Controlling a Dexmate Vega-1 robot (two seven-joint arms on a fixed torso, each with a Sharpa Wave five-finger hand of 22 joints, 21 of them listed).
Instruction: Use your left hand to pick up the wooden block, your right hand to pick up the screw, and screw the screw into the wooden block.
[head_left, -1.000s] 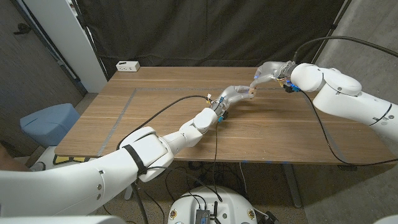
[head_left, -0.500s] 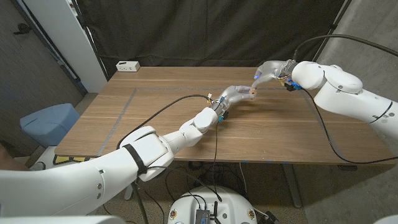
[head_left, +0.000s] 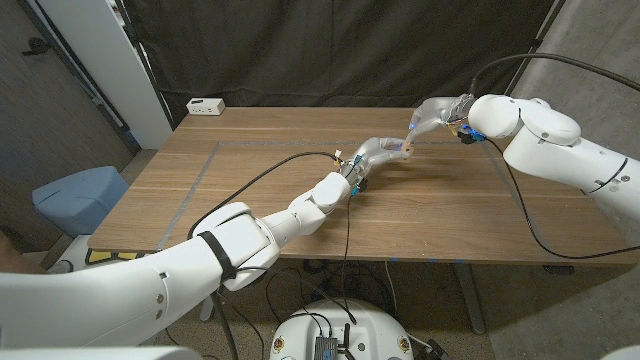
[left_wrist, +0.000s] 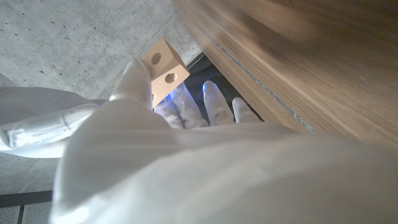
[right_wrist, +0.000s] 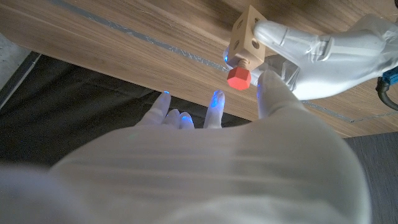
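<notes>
My left hand (head_left: 378, 153) holds a small pale wooden block (head_left: 406, 148) above the middle of the table, pinched at its fingertips. In the left wrist view the block (left_wrist: 164, 68) shows two round holes beyond my left hand (left_wrist: 186, 155). A screw with a red head (right_wrist: 238, 78) sticks out of one face of the block (right_wrist: 247, 36), which the left hand (right_wrist: 323, 50) grips. My right hand (head_left: 435, 114) hovers just past the block. Its fingers (right_wrist: 214, 104) are spread, and one fingertip (right_wrist: 266, 87) stands close beside the red head without pinching it.
The wooden table (head_left: 250, 170) carries a grey tape line (head_left: 200, 175) on its left half and a white box (head_left: 205, 105) at the far left corner. A blue seat (head_left: 80, 195) stands off the table's left edge. Black cloth hangs behind.
My right forearm has shifted slightly up and to the left, while its hand stays by the block. The left hand and block hold their place.
</notes>
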